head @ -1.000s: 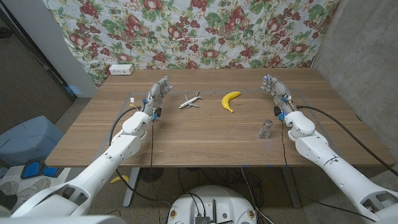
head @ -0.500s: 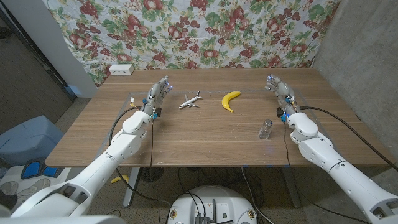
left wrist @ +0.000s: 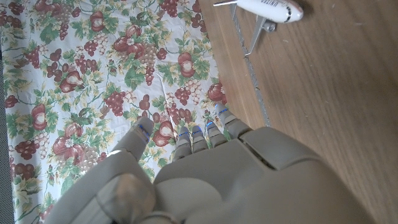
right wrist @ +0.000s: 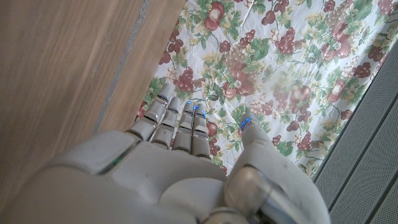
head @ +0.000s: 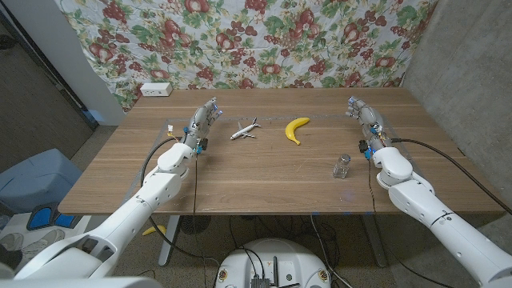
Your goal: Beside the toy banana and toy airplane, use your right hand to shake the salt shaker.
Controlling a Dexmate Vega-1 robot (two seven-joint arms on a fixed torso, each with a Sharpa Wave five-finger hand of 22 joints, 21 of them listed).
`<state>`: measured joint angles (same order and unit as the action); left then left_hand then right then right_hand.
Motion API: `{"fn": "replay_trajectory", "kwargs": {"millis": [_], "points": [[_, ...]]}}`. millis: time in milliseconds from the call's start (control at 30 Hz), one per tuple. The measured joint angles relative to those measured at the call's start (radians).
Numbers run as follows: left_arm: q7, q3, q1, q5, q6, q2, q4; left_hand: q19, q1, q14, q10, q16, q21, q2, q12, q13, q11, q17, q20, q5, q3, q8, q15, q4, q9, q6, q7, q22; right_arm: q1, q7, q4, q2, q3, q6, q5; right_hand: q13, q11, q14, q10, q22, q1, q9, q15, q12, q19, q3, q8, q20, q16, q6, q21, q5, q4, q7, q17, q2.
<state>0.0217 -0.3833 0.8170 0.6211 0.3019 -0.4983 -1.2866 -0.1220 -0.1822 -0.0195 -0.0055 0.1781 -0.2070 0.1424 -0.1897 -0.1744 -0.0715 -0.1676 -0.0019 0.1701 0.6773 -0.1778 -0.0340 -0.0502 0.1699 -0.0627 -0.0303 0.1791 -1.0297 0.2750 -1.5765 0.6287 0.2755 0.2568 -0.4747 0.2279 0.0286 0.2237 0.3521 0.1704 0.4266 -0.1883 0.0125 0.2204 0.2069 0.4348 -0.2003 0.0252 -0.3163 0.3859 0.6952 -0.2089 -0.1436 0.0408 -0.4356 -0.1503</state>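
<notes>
Reaching was the step: right hand [head: 366,122] open, holding nothing, near the tabletop's [head: 264,172] right edge. Salt shaker [head: 342,166] stood upright near it, toward the robot from the banana [head: 297,129]. Best approach: side-on grasp around its body.

On the table [head: 264,172]: toy airplane [head: 244,129] left of centre toward the far side, toy banana [head: 297,129] just to its right, the two apart. Salt shaker [head: 342,166] nearer and to the right of the banana, well apart from it; right hand [head: 365,122] farther back and right of the shaker, not touching it. Left hand [head: 202,122] left of the airplane, apart from it; a small box [head: 155,90] at the far left corner against the hanging cloth [head: 240,40] behind the table.
</notes>
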Motion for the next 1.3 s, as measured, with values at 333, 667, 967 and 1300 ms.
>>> {"fn": "replay_trajectory", "kwargs": {"millis": [333, 667, 967, 1300], "points": [[0.005, -0.001, -0.005, 0.003, 0.001, 0.005, 0.009, 0.000, 0.000, 0.000, 0.000, 0.000, 0.000, 0.000, 0.000, 0.000, 0.000, 0.000, 0.000, 0.000, -0.003, 0.000, 0.000, -0.003, 0.000, 0.000, 0.000, 0.000, -0.025, 0.035, -0.036, 0.010, -0.011, -0.024, 0.021, 0.000, 0.000, 0.000, 0.000, 0.000, 0.000, 0.000, 0.000, 0.003, 0.006, 0.003, 0.000, 0.006, 0.000, 0.000, -0.004, -0.001, -0.003, 0.000, 0.005, 0.000], [0.006, -0.002, -0.011, 0.003, 0.003, 0.006, 0.013, 0.000, 0.000, 0.000, 0.000, 0.000, 0.000, 0.000, 0.000, 0.000, 0.000, 0.000, 0.000, 0.000, -0.004, 0.000, 0.000, -0.004, 0.000, 0.000, 0.000, 0.000, -0.050, 0.065, -0.072, 0.022, -0.026, -0.050, 0.037, 0.000, -0.006, 0.005, 0.005, 0.000, 0.014, 0.000, -0.005, 0.003, 0.007, 0.006, 0.000, 0.007, 0.000, 0.000, -0.011, -0.007, -0.005, 0.000, 0.005, -0.014], [0.006, -0.003, -0.015, 0.003, 0.003, 0.008, 0.018, 0.000, 0.000, 0.004, 0.004, 0.000, 0.000, 0.000, 0.000, 0.000, -0.004, 0.000, 0.000, 0.000, -0.004, 0.000, 0.004, -0.004, 0.000, -0.009, 0.002, 0.000, -0.080, 0.088, -0.107, 0.033, -0.040, -0.080, 0.042, 0.000, -0.005, 0.005, 0.005, 0.000, 0.000, 0.000, -0.005, 0.003, 0.007, 0.006, 0.000, 0.007, -0.006, 0.000, -0.011, -0.007, -0.005, 0.000, 0.009, 0.000], [0.013, -0.005, -0.022, 0.003, 0.003, 0.011, 0.028, 0.000, -0.005, 0.004, 0.004, 0.000, 0.000, 0.005, 0.000, 0.000, -0.003, 0.000, 0.000, 0.000, -0.004, 0.000, 0.004, -0.004, 0.000, -0.009, 0.002, 0.000, -0.120, 0.121, -0.150, 0.041, -0.055, -0.106, 0.052, -0.005, -0.006, 0.005, 0.005, 0.000, 0.011, 0.000, -0.005, 0.003, 0.007, 0.003, 0.000, 0.007, -0.006, 0.000, -0.015, -0.007, -0.008, 0.000, 0.010, -0.011]]}}
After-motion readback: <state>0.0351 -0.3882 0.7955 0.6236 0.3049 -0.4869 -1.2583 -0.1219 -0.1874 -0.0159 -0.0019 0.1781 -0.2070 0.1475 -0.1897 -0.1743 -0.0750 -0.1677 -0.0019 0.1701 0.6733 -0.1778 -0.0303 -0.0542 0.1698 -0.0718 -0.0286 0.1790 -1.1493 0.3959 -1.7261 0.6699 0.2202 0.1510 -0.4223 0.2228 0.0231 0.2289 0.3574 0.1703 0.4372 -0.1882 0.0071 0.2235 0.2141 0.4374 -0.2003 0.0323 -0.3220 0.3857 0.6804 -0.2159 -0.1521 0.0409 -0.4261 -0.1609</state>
